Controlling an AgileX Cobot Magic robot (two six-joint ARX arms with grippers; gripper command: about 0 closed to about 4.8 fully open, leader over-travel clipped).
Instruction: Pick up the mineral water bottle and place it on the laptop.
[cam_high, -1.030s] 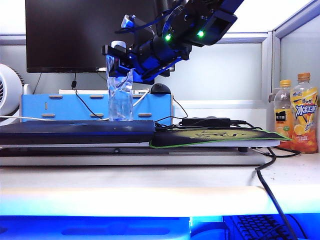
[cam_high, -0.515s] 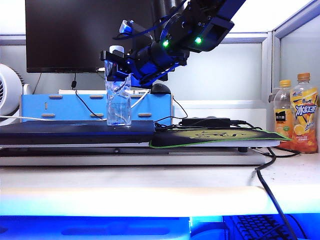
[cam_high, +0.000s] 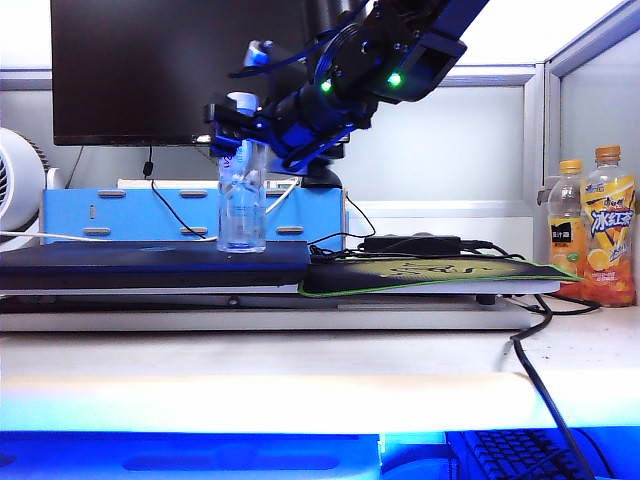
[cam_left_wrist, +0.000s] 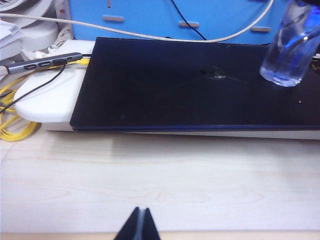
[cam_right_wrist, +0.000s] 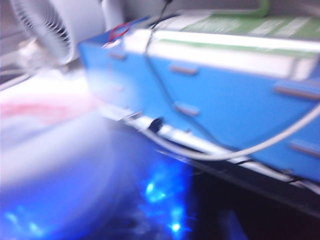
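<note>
The mineral water bottle stands upright on the laptop, cap up, long axis vertical, near the laptop's far right corner. The right end effector brackets the bottle's neck; its jaws have let go. The left end effector hovers above the counter by its near edge, fingers together.

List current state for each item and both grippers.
mineral water bottle: upright on the laptop, capped.
laptop: closed, flat, bottle on its lid.
right gripper: around the bottle's neck; jaws open.
left gripper: shut, low over the bare desk, holding nothing.
monitor: screen dark.
orange drink bottles: upright, capped.
</note>
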